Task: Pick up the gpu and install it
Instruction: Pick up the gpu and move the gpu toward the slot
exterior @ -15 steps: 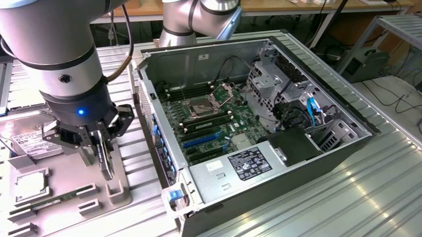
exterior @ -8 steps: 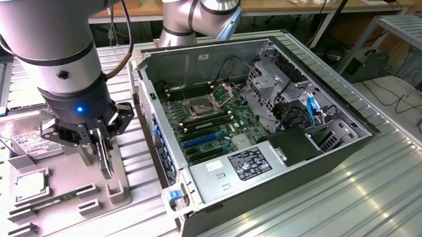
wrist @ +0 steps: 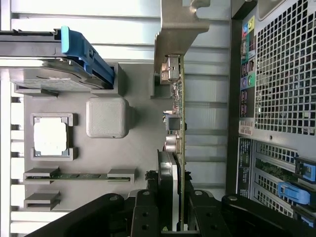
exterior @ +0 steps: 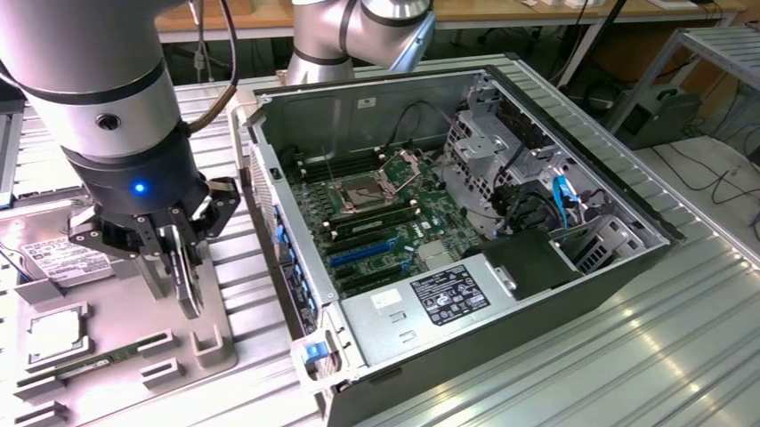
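Closest to the exterior camera stands the arm [exterior: 101,98], on the exterior view's left. Its jaws are clamped on the gpu [exterior: 187,285], which hangs upright, on its edge, over the grey tray [exterior: 125,311] — whether its lower edge touches the tray, I cannot tell. On the same tray lie a silver hard drive [exterior: 50,258], a processor chip [exterior: 53,334] and a green memory stick [exterior: 85,363]. Just beside the tray, toward the exterior view's right, the open computer case [exterior: 647,218] lies on its side on the ribbed metal bench [exterior: 642,356], with the motherboard [exterior: 386,222] facing up.

From the wrist view, the black jaws grip the gpu [wrist: 181,143] from both sides. The card is seen edge-on, thin and green, with its silvery bracket [wrist: 180,29] at the end away from the jaws. Behind it is the tray [wrist: 140,89], which holds the processor chip [wrist: 49,137], the memory stick [wrist: 79,176] and the hard drive [wrist: 49,81], each in its own recess. The perforated rear of the computer case [wrist: 286,74] is near the card — apart from it, not touching.
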Tool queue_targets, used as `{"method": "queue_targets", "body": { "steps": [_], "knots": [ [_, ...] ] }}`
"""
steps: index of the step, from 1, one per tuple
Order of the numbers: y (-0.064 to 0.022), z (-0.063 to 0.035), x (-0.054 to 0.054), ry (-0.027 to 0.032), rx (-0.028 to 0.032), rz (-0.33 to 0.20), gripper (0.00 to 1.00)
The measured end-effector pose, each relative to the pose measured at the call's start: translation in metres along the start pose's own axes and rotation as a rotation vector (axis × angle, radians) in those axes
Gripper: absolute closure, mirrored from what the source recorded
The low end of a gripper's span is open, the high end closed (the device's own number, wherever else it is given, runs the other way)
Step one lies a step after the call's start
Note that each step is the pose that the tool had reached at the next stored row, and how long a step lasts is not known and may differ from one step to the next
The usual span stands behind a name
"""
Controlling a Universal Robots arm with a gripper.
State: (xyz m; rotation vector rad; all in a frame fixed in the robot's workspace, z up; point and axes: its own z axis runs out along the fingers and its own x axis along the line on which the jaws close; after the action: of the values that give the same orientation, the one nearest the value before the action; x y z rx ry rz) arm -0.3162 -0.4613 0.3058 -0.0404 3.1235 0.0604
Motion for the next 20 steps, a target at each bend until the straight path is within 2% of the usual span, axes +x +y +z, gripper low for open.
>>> {"method": "queue_targets", "body": {
  "steps": [20],
  "knots": [
    [0.001,-0.0256,0.0,0.0,-0.0008,0.0,0.72]
  ]
}}
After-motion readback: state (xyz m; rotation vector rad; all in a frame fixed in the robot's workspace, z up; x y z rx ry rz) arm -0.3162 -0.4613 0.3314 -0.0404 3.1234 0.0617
